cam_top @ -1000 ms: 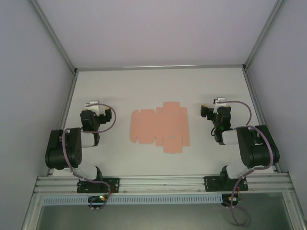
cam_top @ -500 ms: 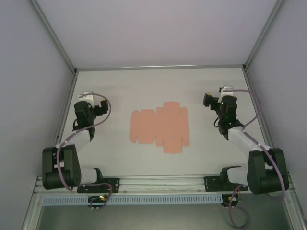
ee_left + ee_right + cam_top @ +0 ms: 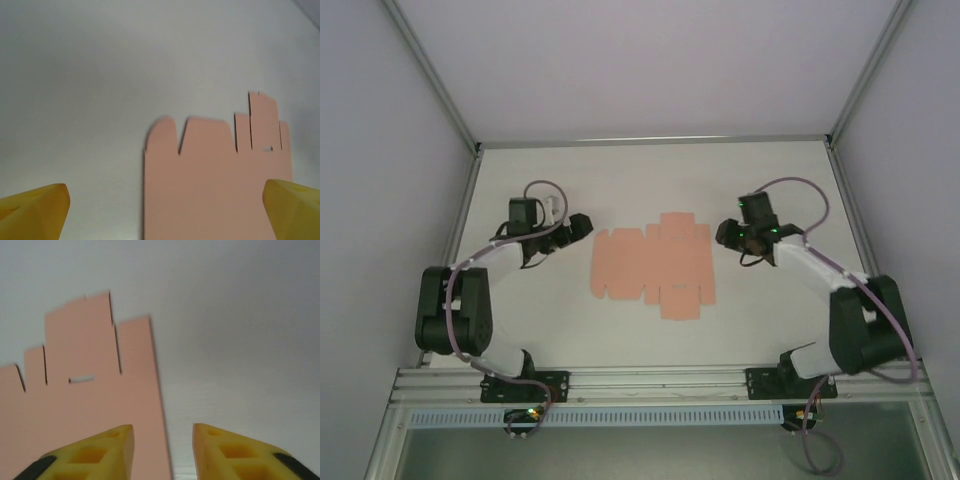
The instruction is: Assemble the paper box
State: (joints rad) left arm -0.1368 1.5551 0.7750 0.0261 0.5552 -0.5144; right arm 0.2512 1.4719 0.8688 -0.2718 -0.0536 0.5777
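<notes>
Plainly, the left gripper [image 3: 582,226] sat just off the left edge of the paper box [image 3: 650,265], pointing toward it. In the left wrist view its yellow fingers [image 3: 35,207] stood far apart at the two bottom corners, with nothing between them but card and table, so the left gripper [image 3: 165,192] was wide open and held nothing.

The paper box was a flat, unfolded die-cut sheet of salmon-pink card. It lay face-up on the white table [image 3: 620,180], between the two grippers. From above, its left edge showed small rounded tabs. One squarish flap stuck out from its far edge and another from its near edge, both toward its right side. The left wrist view showed the paper box [image 3: 210,175] with a rounded corner flap, narrow slits between the flaps and a small slot in the card. The right wrist view showed the paper box [image 3: 90,390] with a stepped outline, thin cuts and a short horizontal slot.

The right gripper [image 3: 725,232] hung just off the sheet's right edge. In its wrist view the right gripper [image 3: 163,432] had its fingers drawn close, with a narrow gap showing card and table between them and nothing gripped. Its left finger [image 3: 95,452] overlapped the sheet, though whether it touched the card was hard to tell.
</notes>
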